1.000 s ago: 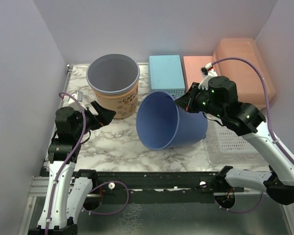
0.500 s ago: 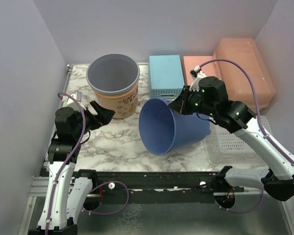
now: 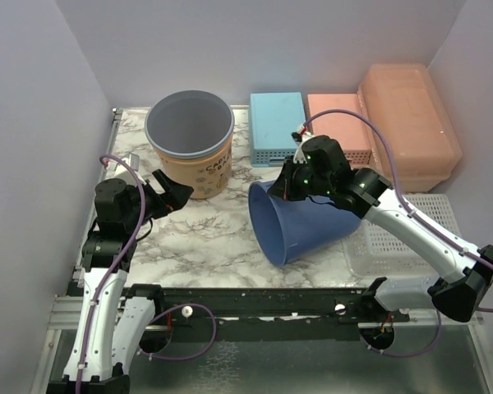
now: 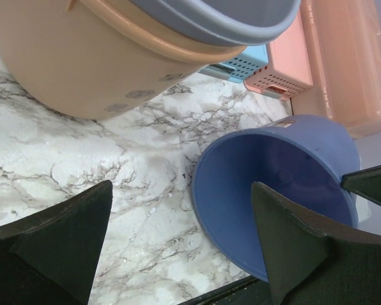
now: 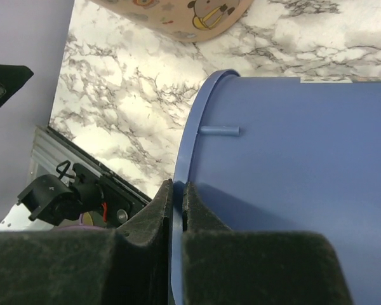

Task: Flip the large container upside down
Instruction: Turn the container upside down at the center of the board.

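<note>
Tipped blue bucket (image 3: pixel 304 226), mouth toward 9 o'clock: judged light, stiff, slick. Thin rim pinched by right hand (image 3: pixel 285 186); left hand (image 3: pixel 175 190) held wide.

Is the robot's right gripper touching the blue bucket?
Touching. The right wrist view shows the right gripper clamped on the rim of the blue bucket, with no gap.

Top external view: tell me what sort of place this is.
Likely a robot test cell: plain walls box in a marble-pattern table, with two arms bolted to a rail at its near edge.
</note>
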Robot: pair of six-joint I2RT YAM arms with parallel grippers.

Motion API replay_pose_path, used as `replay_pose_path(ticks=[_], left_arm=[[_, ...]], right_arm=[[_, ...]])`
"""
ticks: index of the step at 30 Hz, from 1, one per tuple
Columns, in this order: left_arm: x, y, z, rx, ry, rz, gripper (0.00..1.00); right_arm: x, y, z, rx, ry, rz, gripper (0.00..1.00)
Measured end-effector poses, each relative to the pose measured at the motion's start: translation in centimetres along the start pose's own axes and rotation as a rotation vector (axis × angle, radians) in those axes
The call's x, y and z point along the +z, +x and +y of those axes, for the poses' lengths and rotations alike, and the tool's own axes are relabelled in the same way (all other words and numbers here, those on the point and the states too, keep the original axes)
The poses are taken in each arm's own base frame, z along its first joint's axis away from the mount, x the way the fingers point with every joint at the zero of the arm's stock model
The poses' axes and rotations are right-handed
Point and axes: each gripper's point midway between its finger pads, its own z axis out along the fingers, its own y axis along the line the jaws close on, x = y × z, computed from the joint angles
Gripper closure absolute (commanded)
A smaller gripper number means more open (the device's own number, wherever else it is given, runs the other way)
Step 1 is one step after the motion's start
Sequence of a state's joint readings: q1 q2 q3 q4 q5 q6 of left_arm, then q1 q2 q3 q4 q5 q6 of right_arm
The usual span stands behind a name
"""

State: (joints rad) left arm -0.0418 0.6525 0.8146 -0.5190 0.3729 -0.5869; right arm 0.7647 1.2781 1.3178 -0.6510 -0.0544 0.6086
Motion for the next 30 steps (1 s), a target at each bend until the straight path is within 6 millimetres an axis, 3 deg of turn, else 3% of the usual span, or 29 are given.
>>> replay_pose_path(ticks=[9, 13, 22, 30], left_arm=[[0.6, 1.8, 1.4, -0.020, -0.028, 0.043, 0.11], [0.7, 2.2, 1.7, -0.025, -0.034, 0.053, 0.11], [0.7, 2.5, 2.0, -0.028, -0.039, 0.060, 0.11], [0.7, 2.6, 2.0, -0.028, -0.039, 0.060, 0.11]], right_arm=[[2.2, 0.4, 0.4, -0.007, -0.013, 0.020, 0.99], [2.4, 0.7, 0.7, -0.007, -0.028, 0.033, 0.89], [1.5, 0.8, 0.9, -0.051, -0.022, 0.078, 0.68], [0.4, 2.0, 1.5, -0.118, 0.008, 0.145, 0.66]])
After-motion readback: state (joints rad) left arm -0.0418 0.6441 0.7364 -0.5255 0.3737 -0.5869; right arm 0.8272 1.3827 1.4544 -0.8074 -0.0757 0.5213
